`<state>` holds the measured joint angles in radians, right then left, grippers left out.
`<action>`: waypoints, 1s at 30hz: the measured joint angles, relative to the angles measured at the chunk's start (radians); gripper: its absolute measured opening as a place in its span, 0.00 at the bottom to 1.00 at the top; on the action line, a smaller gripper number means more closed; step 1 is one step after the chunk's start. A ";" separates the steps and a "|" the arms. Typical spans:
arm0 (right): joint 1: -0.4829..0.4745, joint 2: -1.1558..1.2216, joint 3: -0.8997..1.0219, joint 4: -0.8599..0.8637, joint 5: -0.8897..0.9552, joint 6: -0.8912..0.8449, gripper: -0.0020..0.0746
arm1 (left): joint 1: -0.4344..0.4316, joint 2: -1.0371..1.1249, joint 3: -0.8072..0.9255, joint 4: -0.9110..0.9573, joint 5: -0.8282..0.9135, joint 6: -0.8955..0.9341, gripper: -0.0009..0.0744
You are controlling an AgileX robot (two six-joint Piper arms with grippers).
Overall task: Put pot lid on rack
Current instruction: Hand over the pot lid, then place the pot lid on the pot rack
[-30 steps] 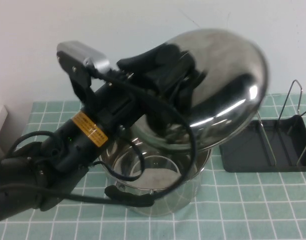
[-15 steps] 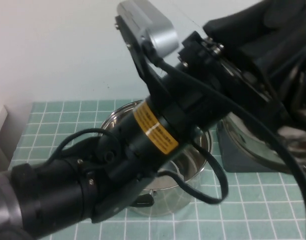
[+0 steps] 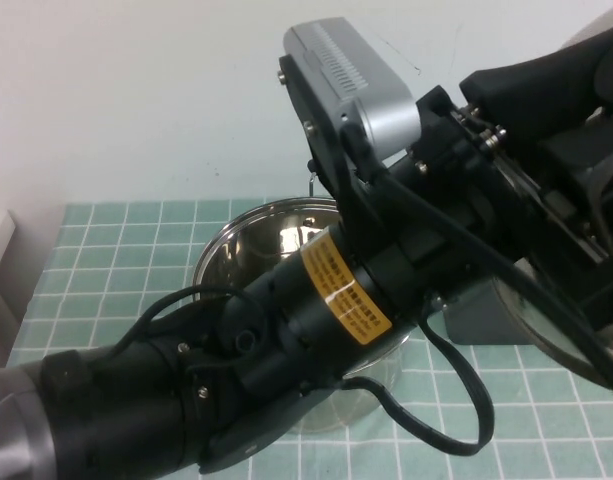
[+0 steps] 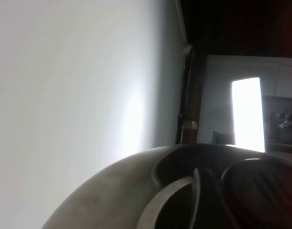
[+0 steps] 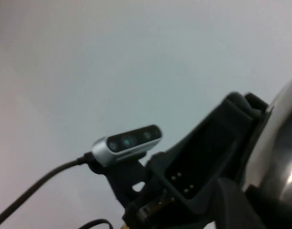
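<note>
Right of the deep shiny steel pot with its open mouth (image 3: 271,235), the dark grey plastic rack (image 3: 476,322) shows only as a corner of tray behind the left arm

- Left hand (image 3: 586,190): raised up and to the right of the pot, over the rack. Judged clenched on the round shiny steel pot lid (image 3: 551,340), since the lid hangs tilted against it; knob hidden
- Lid rim is well above the rack tray, not touching it
- Tilt is probably deliberate: an edge-on lid can slip between the rack's uprights, which are hidden here
- Pot stands uncovered on the green checked desk (image 3: 116,250), left of the rack, out of the lid's path
- Right hand: not seen in any view; its wrist camera faces the left arm, and the hand is moving slowly, its jaws closing
</note>
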<state>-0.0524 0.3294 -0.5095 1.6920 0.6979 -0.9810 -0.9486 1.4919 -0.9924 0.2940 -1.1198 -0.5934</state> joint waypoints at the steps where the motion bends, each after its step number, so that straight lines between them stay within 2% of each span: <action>1: 0.000 0.000 -0.005 0.007 0.004 -0.008 0.30 | 0.000 0.000 0.000 0.003 0.011 -0.010 0.45; 3: 0.000 0.000 -0.011 0.009 0.016 -0.021 0.17 | 0.000 0.002 0.000 0.010 0.027 -0.044 0.45; 7: 0.000 0.000 -0.012 0.011 0.021 -0.049 0.15 | 0.000 0.000 -0.002 0.040 0.094 -0.130 0.47; 9: 0.000 0.000 -0.013 0.011 0.008 -0.077 0.09 | 0.000 0.000 -0.002 0.078 0.184 -0.185 0.58; 12: 0.000 0.004 -0.013 0.007 -0.042 -0.116 0.06 | -0.004 0.000 -0.002 0.152 0.281 -0.244 0.76; 15: 0.000 0.011 -0.013 0.003 -0.081 -0.151 0.05 | 0.003 -0.016 -0.002 0.219 0.374 -0.298 0.82; 17: 0.000 0.024 -0.013 0.002 -0.097 -0.173 0.05 | 0.019 -0.043 -0.002 0.289 0.459 -0.332 0.82; 19: 0.000 0.055 -0.013 0.002 -0.099 -0.190 0.05 | 0.038 -0.082 -0.002 0.360 0.584 -0.379 0.77; 21: 0.000 0.113 -0.013 0.002 -0.092 -0.220 0.05 | 0.053 -0.133 -0.002 0.440 0.714 -0.437 0.65; 23: 0.000 0.180 -0.020 0.001 -0.083 -0.251 0.05 | 0.060 -0.186 -0.002 0.504 0.861 -0.496 0.50; 26: 0.000 0.304 -0.054 -0.002 -0.055 -0.299 0.05 | 0.060 -0.256 -0.002 0.581 1.049 -0.548 0.19; 28: 0.000 0.400 -0.100 -0.001 -0.024 -0.329 0.05 | 0.060 -0.297 0.000 0.595 1.161 -0.556 0.10; 30: 0.000 0.501 -0.158 -0.001 0.011 -0.342 0.05 | 0.060 -0.343 0.014 0.599 1.241 -0.564 0.05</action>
<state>-0.0524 0.8303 -0.6675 1.6905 0.7085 -1.3233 -0.8891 1.1494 -0.9787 0.8932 0.1207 -1.1574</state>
